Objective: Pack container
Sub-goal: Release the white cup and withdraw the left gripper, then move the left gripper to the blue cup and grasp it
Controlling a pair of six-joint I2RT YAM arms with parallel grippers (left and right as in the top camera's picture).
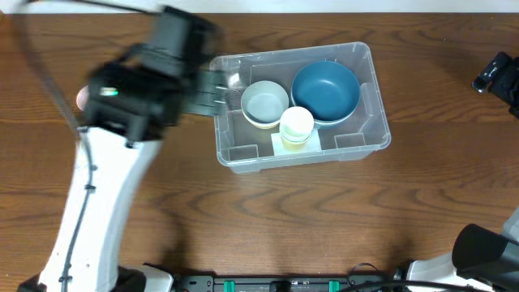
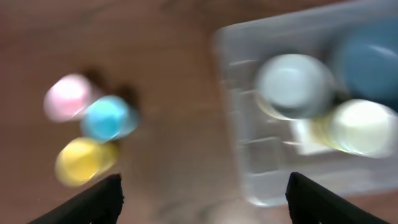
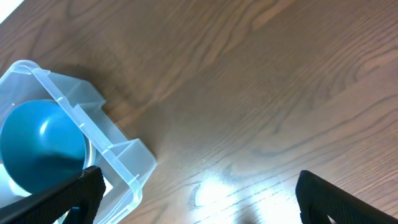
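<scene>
The container (image 1: 233,134) stands on the table (image 1: 324,219) a little to the right of the middle and near the far edge, with its long side along that edge. Inside it are a dark blue bowl (image 1: 325,91) at the right end, a pale bowl (image 1: 265,103) just beside it toward the left end, and a cream cup (image 1: 297,123) in front of both, close to the near wall. The left arm is blurred in the overhead view and reaches over the left half of the table, up to the left wall of the container. The left end effector (image 2: 204,199) has its fingers wide apart and nothing between them. Its own view is blurred too. Below it, left of the container, three small cups stand close together on the wood: a pink cup (image 2: 67,96), a light blue cup (image 2: 107,118) and a yellow cup (image 2: 82,160). The right end effector (image 3: 202,198) is also spread apart and holds nothing. It hangs over bare wood toward the right edge of the table, and one corner of the container with the blue bowl shows at the left of its view.
</scene>
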